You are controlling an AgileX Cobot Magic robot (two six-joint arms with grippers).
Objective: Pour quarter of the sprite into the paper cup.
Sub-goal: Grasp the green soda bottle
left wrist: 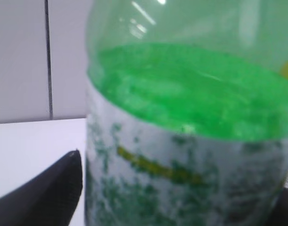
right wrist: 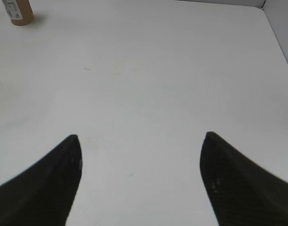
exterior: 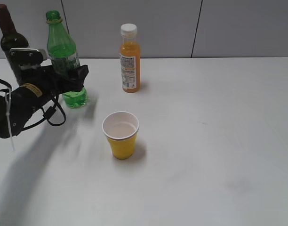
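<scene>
The sprite (exterior: 64,52) stands upright and capped on the table at the back left. It fills the left wrist view (left wrist: 191,141), showing its white-green label and green liquid above it. My left gripper (exterior: 77,77) is around the bottle at label height. A thin strip of table shows between the left finger and the bottle, so the jaws are open around it. The paper cup (exterior: 121,136), yellow outside and white inside, stands upright in front and to the right of the bottle. My right gripper (right wrist: 141,141) is open and empty over bare table; it is out of the exterior view.
A dark wine bottle (exterior: 10,35) stands just behind my left arm. An orange juice bottle (exterior: 129,59) with a white cap stands at the back, right of the sprite; its base also shows in the right wrist view (right wrist: 18,12). A grey wall runs along the table's far edge.
</scene>
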